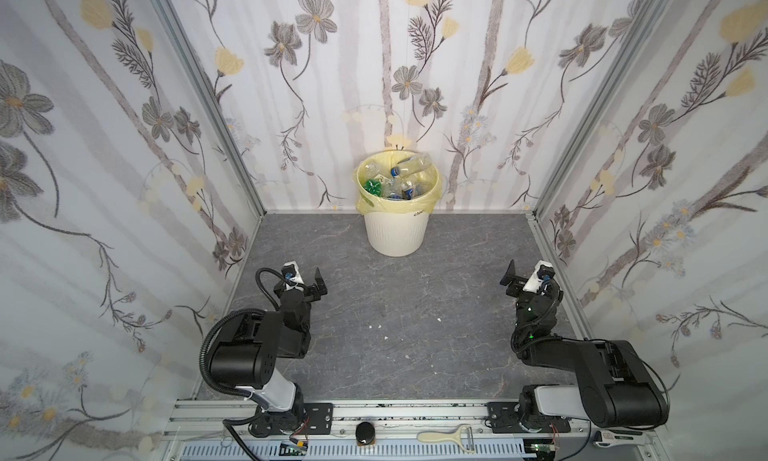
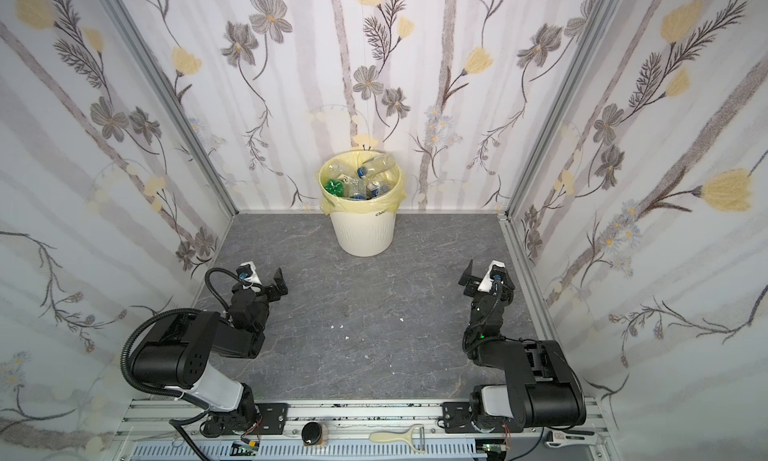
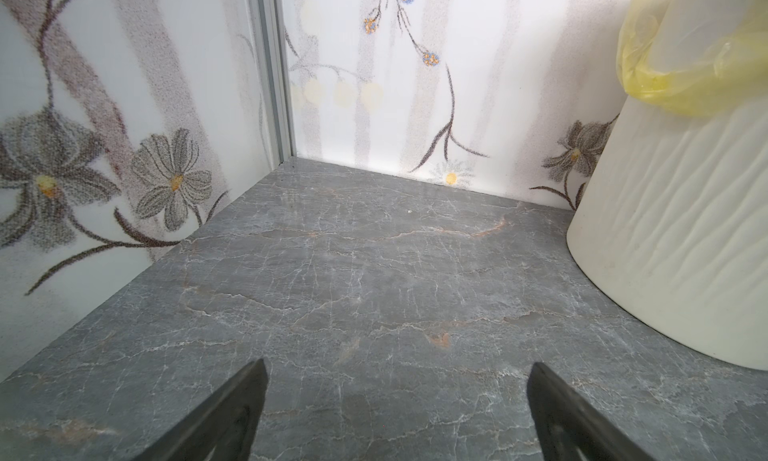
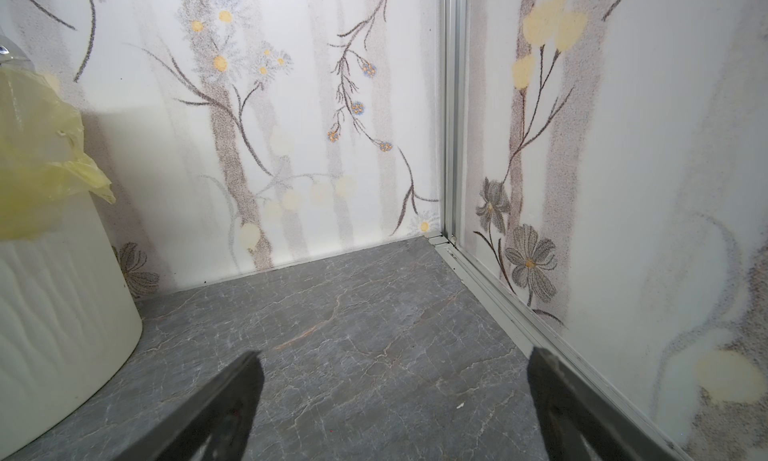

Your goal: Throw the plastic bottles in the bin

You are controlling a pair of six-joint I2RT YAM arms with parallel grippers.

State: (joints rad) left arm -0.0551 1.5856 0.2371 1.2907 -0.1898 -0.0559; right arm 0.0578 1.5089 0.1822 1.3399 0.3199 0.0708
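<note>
The cream ribbed bin (image 1: 397, 234) (image 2: 365, 236) with its yellow bag stands at the back wall, in the middle. Several plastic bottles (image 1: 399, 180) (image 2: 361, 182) lie inside it, one of them green (image 1: 372, 186), and a clear bottle (image 1: 415, 162) leans on the far rim. No bottle shows on the floor. My left gripper (image 1: 305, 280) (image 3: 399, 376) is open and empty, low over the floor, left of and nearer than the bin (image 3: 665, 230). My right gripper (image 1: 524, 277) (image 4: 395, 367) is open and empty too, right of the bin (image 4: 50, 305).
Flowered walls close in the grey marbled floor (image 1: 395, 297) on three sides. Small white scraps (image 1: 378, 327) lie mid-floor. On the front rail rest a black knob (image 1: 365, 433), a cream peeler (image 1: 446, 436) and a tool (image 1: 619, 438).
</note>
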